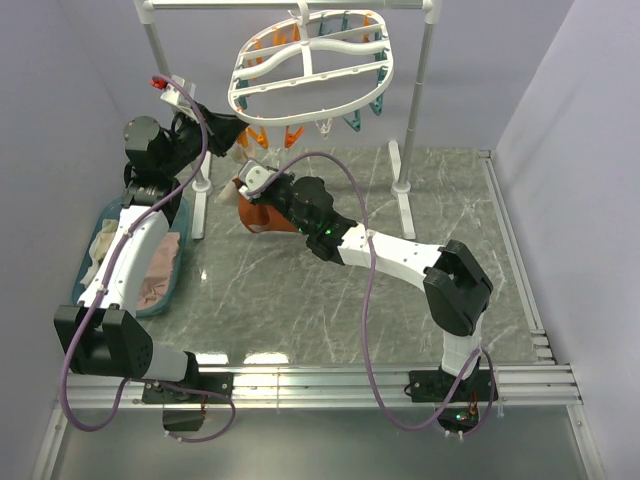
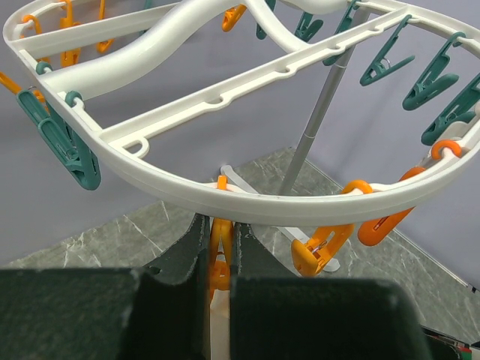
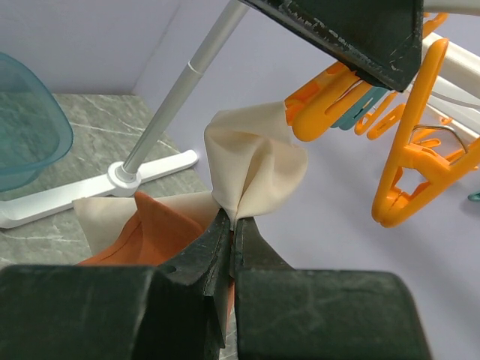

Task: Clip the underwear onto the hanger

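Note:
The white oval hanger hangs from the rack, with orange and teal clothespins under its rim; it fills the left wrist view. My left gripper is shut on an orange clothespin hanging at the hanger's near left rim. My right gripper is shut on the beige waistband of the rust-orange underwear and holds it up just below that clothespin. A fold of the waistband is between the pin's jaws. The orange fabric hangs below the gripper.
A teal basin with pale pink and cream clothes sits at the left, under my left arm. The white pole rack has feet on the marble table at left and right. More orange pins hang close to the right.

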`<move>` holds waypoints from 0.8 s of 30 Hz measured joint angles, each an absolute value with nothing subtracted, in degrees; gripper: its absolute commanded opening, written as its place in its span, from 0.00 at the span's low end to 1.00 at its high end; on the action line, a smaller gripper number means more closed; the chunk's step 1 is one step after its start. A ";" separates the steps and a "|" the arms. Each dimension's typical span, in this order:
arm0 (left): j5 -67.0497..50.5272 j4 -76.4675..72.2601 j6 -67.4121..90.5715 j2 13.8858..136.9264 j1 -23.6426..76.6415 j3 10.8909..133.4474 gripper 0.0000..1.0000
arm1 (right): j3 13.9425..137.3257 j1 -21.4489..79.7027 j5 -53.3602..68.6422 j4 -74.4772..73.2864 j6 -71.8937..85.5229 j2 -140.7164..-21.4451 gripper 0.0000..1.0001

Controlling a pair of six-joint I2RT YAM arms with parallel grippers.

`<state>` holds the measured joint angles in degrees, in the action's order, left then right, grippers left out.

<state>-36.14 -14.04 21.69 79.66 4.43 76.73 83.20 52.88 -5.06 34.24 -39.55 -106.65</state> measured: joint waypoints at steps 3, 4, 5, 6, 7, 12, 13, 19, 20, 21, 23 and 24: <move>-36.16 -14.04 21.69 79.66 4.43 76.73 0.00 | 83.18 52.86 -4.86 33.82 -39.57 -106.63 0.00; -36.16 -14.04 21.69 79.66 4.43 76.73 0.00 | 83.18 52.86 -4.84 33.74 -39.57 -106.63 0.00; -36.16 -14.04 21.69 79.66 4.43 76.73 0.00 | 83.18 52.84 -4.84 33.58 -39.57 -106.63 0.00; -36.16 -14.04 21.69 79.66 4.43 76.73 0.00 | 83.18 52.84 -4.84 33.43 -39.57 -106.65 0.00; -36.16 -14.06 21.69 79.66 4.43 76.73 0.00 | 83.18 52.84 -4.84 33.39 -39.57 -106.63 0.00; -36.18 -14.00 21.32 79.66 4.43 76.73 0.00 | 83.20 52.73 -4.82 33.21 -39.53 -106.63 0.00; -36.21 -13.91 20.93 79.66 4.43 76.73 0.00 | 83.20 52.73 -4.84 33.17 -39.53 -106.63 0.00; -36.42 -13.39 19.14 79.66 4.43 76.73 0.00 | 83.20 52.73 -4.80 32.93 -39.53 -106.65 0.00; -36.51 -13.19 18.90 79.66 4.43 76.73 0.00 | 83.20 52.73 -4.80 32.93 -39.53 -106.63 0.00; -36.67 -12.93 18.68 79.66 4.43 76.73 0.00 | 83.20 52.73 -4.80 32.91 -39.51 -106.63 0.00; -36.84 -12.56 18.46 79.66 4.43 76.73 0.00 | 83.26 52.73 -4.75 32.80 -39.51 -106.63 0.00; -36.91 -12.47 18.22 79.66 4.43 76.73 0.00 | 83.31 52.73 -4.73 32.73 -39.51 -106.65 0.00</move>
<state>-36.91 -12.47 18.22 79.66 4.43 76.73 83.31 52.73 -4.73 32.73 -39.51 -106.65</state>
